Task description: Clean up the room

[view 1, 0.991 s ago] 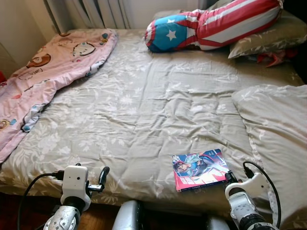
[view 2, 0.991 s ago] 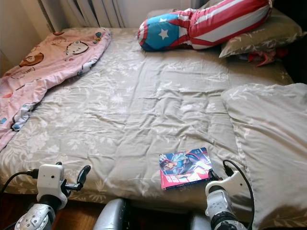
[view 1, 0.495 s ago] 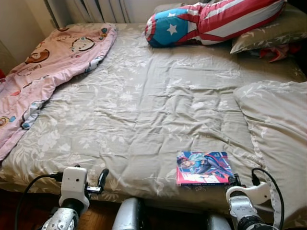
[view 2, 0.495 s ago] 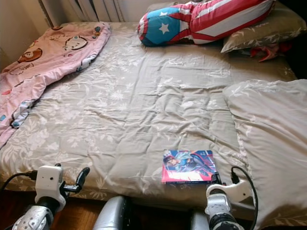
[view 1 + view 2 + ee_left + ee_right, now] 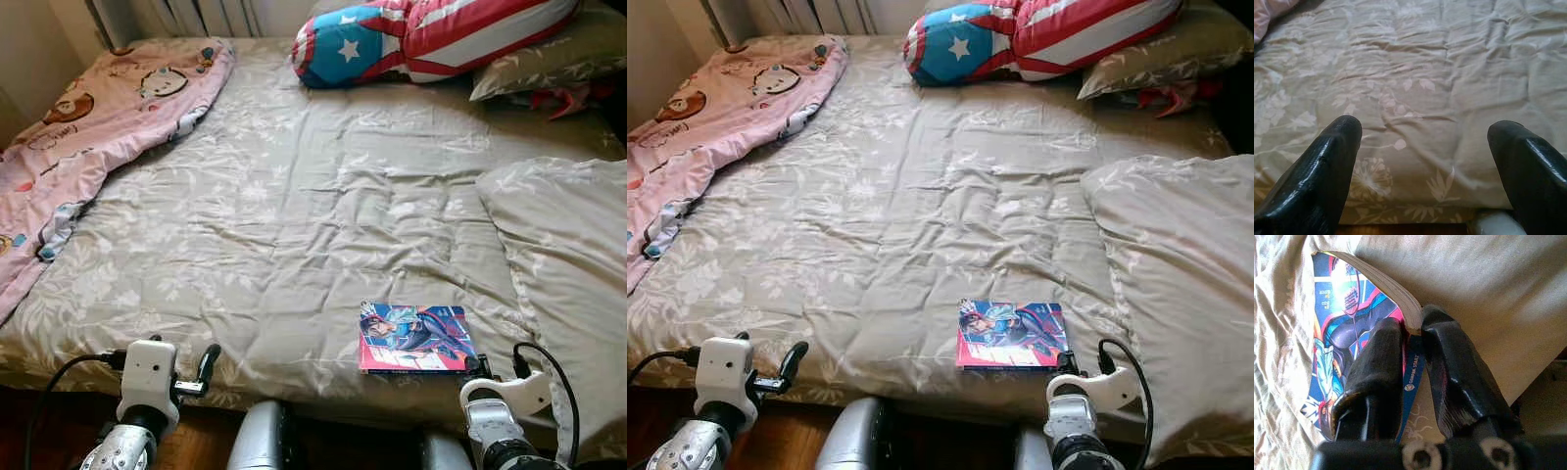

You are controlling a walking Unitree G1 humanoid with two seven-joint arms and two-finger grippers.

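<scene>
Right claw (image 5: 1410,333) at the near edge of the bed (image 5: 294,196), fingers (image 5: 1376,362) pinched on the corner of the comic book (image 5: 416,338), one above the cover and one under it. Book lies with its near side tilted up on the grey floral duvet (image 5: 921,215), near edge, right of centre, cover up. Right wrist housing (image 5: 500,401) sits just below the book's near right corner.

Left claw (image 5: 1425,142) spread wide, holding nothing, hovering off the near left edge of the bed over the duvet hem; left wrist unit (image 5: 147,377) low at the frame bottom.

Right of the book: a grey floral pillow (image 5: 568,264). Far left: pink cartoon blanket (image 5: 88,127) draped over the bed's side. Far end: stars-and-stripes bolster (image 5: 431,34) lying against another grey pillow (image 5: 558,54), with a small red item (image 5: 568,98) just in front of it.
</scene>
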